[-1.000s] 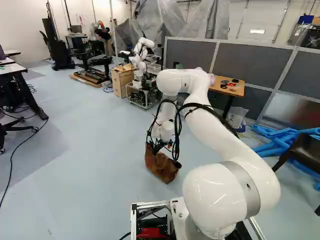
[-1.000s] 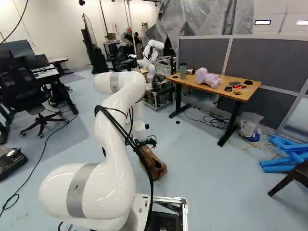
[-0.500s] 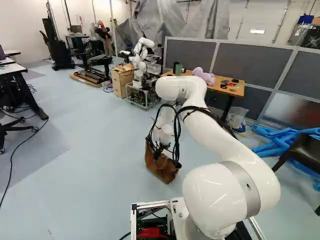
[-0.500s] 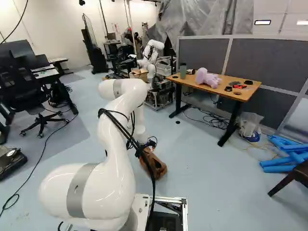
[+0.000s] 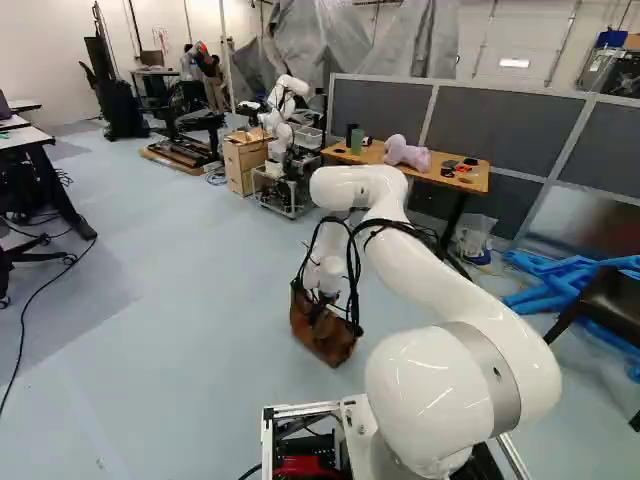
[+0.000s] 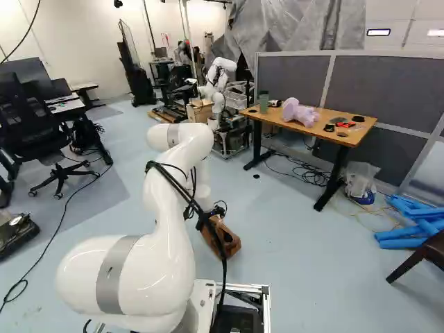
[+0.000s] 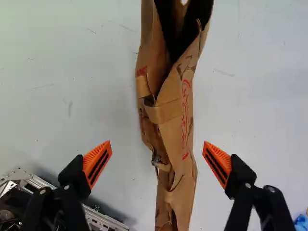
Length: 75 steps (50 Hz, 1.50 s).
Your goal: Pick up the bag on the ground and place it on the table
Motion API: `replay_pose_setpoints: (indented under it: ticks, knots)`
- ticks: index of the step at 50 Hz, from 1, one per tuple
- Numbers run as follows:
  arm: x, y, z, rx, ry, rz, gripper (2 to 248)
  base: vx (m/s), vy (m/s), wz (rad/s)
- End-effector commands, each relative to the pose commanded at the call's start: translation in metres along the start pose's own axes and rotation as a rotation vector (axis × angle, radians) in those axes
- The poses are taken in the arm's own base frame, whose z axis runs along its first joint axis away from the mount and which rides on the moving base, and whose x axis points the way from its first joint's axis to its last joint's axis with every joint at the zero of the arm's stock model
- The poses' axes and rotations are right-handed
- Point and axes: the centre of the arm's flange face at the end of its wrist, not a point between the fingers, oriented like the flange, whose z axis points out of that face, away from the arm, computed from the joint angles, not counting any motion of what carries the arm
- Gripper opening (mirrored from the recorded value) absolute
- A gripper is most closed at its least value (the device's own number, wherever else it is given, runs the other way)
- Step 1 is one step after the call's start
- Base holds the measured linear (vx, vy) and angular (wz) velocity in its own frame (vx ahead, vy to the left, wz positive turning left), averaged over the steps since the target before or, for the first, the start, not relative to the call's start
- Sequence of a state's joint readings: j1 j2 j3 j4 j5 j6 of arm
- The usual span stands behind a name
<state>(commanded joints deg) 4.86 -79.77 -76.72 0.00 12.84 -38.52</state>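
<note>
Brown paper forms the one bag, resting on the floor beneath the end effector. In the wrist view the end effector has two orange pads, spread wide apart, one on either side of the bag, with floor showing between each pad and the paper. Ahead of the end effector and to its right stands one wooden counter, carrying one green cup and one lilac plush toy, among smaller items. Farther ahead of the end effector stands one other white arm; right of it, beside the counter, is one clear plastic bag.
</note>
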Motion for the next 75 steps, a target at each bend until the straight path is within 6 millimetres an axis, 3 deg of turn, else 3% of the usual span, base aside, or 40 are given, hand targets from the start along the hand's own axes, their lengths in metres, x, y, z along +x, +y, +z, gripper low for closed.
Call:
replay_pose_setpoints:
  ticks: [34, 50, 51, 55, 56, 60, 61, 66, 67, 71, 72, 75]
  knots:
    - [-0.006, -0.005, 0.051, 0.006, -0.007, 0.0, 247, 0.0, 0.0, 0.0]
    - [-0.007, -0.005, 0.055, 0.006, -0.008, 0.0, 237, 0.0, 0.0, 0.0]
    - [-0.007, -0.005, 0.055, 0.006, -0.008, 0.0, 199, 0.0, 0.0, 0.0]
    - [-0.007, -0.005, 0.055, 0.006, -0.008, 0.0, 199, 0.0, 0.0, 0.0]
    - [-0.007, -0.005, 0.055, 0.006, -0.008, 0.0, 160, 0.0, 0.0, 0.0]
    - [-0.007, -0.005, 0.055, 0.006, -0.008, 0.0, 160, 0.0, 0.0, 0.0]
    - [-0.007, -0.005, 0.055, 0.006, -0.008, 0.0, 123, 0.0, 0.0, 0.0]
    - [-0.007, -0.005, 0.055, 0.006, -0.008, 0.0, 123, 0.0, 0.0, 0.0]
    - [-0.007, -0.005, 0.055, 0.006, -0.008, 0.0, 85, 0.0, 0.0, 0.0]
    - [-0.007, -0.005, 0.055, 0.006, -0.008, 0.0, 85, 0.0, 0.0, 0.0]
    - [-0.007, -0.005, 0.055, 0.006, -0.008, 0.0, 47, 0.0, 0.0, 0.0]
    - [-0.007, -0.005, 0.055, 0.006, -0.008, 0.0, 47, 0.0, 0.0, 0.0]
